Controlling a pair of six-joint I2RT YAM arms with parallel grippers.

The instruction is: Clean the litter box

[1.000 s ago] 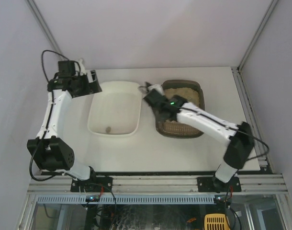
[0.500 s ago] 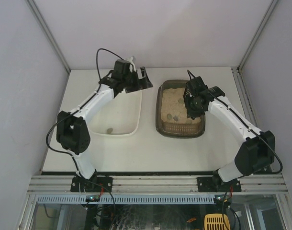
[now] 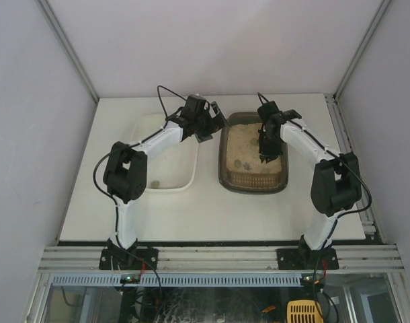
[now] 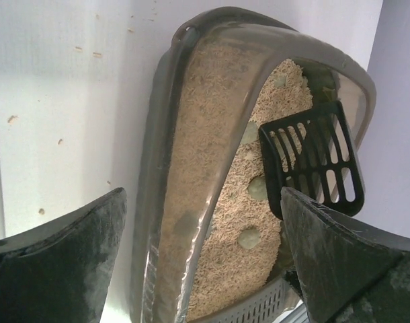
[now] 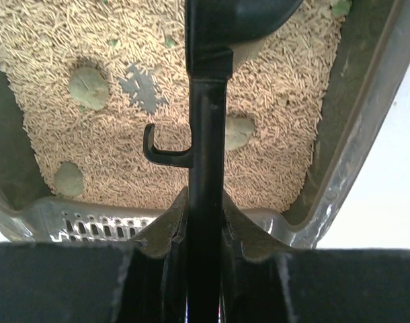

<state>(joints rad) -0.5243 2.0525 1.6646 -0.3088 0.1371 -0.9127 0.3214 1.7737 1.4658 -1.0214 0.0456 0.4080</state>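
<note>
top external view, starting at 9 o'clock: a plain white rounded plastic tray (image 3: 166,171) lies on the white table (image 3: 205,215), with one small dark lump (image 3: 152,182) near its 6 o'clock end. the left gripper (image 3: 214,124) hangs over the gap between the tray's 1 o'clock corner and the dark brown-grey rounded-rectangular plastic litter box (image 3: 222,161). its jaws are spread wide with nothing between them. the litter box sits just beside the tray, at the tray's 3 o'clock, and holds beige sandy litter (image 3: 249,145). a pale perforated strip runs along its 6 o'clock end. the right gripper (image 3: 264,142) points down into the box toward its 3 o'clock side, jaws pinched tight on the straight handle of a black slotted plastic scoop (image 4: 316,161). left wrist view shows the scoop's head low over the litter, close by round greenish-grey clumps (image 4: 257,188). right wrist view has the handle running to 12 o'clock, with a small hook on its 9 o'clock side and clumps at 10, 8 and 3 o'clock of that hook.
</note>
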